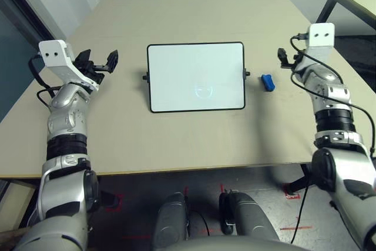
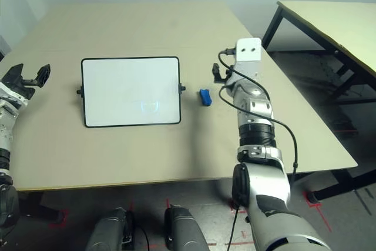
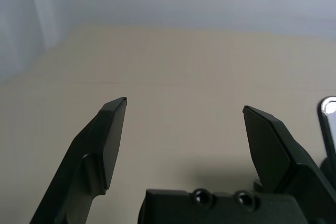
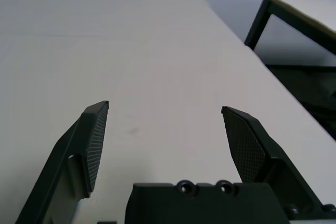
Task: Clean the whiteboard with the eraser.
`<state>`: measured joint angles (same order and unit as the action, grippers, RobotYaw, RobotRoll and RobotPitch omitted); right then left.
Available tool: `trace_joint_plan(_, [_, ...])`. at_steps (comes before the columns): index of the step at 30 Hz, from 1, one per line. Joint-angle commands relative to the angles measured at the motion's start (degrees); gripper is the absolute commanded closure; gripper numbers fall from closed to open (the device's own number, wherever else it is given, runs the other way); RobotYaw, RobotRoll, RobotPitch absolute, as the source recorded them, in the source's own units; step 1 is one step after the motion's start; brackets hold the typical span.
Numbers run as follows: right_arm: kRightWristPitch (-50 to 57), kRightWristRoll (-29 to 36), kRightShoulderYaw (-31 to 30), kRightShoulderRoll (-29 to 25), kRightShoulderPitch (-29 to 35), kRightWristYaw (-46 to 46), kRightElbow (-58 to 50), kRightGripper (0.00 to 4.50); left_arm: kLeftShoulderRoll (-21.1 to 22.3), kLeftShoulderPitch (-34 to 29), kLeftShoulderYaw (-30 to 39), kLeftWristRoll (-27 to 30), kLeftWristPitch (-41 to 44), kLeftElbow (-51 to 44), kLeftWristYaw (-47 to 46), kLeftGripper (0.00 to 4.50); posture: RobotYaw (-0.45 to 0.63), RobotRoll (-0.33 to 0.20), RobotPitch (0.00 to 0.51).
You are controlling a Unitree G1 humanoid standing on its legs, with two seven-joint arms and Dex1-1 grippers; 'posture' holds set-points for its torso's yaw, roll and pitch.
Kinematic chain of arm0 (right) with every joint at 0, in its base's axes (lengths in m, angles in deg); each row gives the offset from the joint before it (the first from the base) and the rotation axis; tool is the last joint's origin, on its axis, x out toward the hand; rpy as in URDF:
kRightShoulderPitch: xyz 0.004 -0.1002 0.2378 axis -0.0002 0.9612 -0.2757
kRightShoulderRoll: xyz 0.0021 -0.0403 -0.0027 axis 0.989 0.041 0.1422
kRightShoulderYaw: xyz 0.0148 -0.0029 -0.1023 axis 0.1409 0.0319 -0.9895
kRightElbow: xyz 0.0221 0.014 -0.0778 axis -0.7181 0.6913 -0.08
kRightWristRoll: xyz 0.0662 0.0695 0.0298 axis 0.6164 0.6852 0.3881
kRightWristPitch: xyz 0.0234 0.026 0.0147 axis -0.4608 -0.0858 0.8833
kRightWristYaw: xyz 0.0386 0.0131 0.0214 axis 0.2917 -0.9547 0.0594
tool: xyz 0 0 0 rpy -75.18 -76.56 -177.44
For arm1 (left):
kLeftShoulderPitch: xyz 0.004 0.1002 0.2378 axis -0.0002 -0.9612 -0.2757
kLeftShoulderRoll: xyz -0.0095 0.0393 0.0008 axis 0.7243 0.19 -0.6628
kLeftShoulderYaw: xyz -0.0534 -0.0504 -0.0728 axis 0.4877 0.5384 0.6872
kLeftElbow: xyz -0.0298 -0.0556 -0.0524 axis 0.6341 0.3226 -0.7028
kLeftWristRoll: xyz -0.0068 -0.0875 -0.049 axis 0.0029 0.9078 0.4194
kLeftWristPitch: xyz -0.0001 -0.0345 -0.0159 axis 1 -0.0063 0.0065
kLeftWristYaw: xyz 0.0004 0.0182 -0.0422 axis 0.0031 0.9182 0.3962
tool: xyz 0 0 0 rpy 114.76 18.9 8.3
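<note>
Honestly, nothing's really started yet. The whiteboard (image 1: pixel 195 77) lies flat in the middle of the desk (image 1: pixel 176 145), a bit nearer the front edge than the back, and it has a faint bluish scribble (image 1: pixel 203 91) low on its surface, toward my right half of the board. That mark is what needs wiping, so as far as I can judge the cleaning is not done at all.

The eraser (image 1: pixel 268 82) sits on the desk just past the board's right short side, close to the little knob there but not touching the frame. Nobody's holding it.

My right hand (image 4: pixel 165 109) is spread wide open with nothing between the fingers, hovering over the desk toward the right edge, near the eraser but apart from it. My left hand (image 3: pixel 184 105) is open and empty too, hanging over the desk off the board's left side, well apart from the frame.

So what's left, as I see it: basically everything. Grab the eraser with the right hand since it's closest, bring it over to that scribble, and rub until the board is clean.
</note>
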<state>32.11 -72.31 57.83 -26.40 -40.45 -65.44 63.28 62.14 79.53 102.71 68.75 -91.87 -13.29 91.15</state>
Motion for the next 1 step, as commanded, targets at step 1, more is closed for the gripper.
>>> trace_joint_plan(1, [-8.2, -1.4, -0.3, -1.5, 2.5, 1.2, 7.8, 0.02, -0.4, -2.1, 1.4, -0.6, -2.3, 1.9, -2.4, 0.00, -0.04, 0.000, 0.088])
